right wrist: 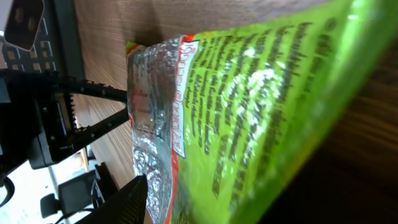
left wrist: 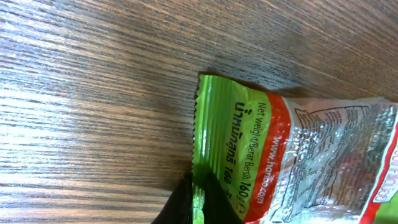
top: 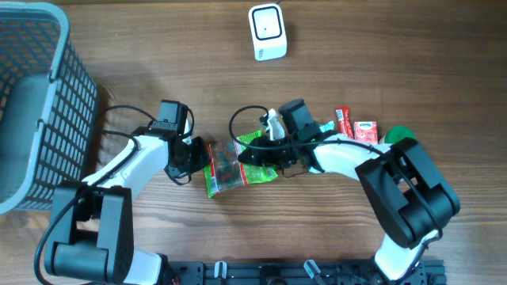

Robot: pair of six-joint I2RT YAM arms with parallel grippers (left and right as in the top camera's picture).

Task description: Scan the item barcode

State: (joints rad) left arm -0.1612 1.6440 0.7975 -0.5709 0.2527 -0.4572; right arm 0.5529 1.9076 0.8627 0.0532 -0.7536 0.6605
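glossy, crinkled plastic candy bag [left wrist: 298, 155]; matt grained wood table [left wrist: 93, 93]; basket [top: 47, 95] probably plastic.

The green snack packet [left wrist: 292, 155] reads "Net weight/Berat Bersih: 160" (plus "www.haribo.com" on orange).

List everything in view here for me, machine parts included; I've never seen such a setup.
scanner: 1, white, far side of the table, near the middle
basket: 1, grey, far left
bag: 1, green with red, middle, between the two pincers
packets: 2, red, right of the middle
round object: 1, green, right, partly hidden by the arm
table: 1, brown wood
left pincer: 1, black, shut on the bag's left edge
right pincer: 1, black, at the bag's right end; grip unclear
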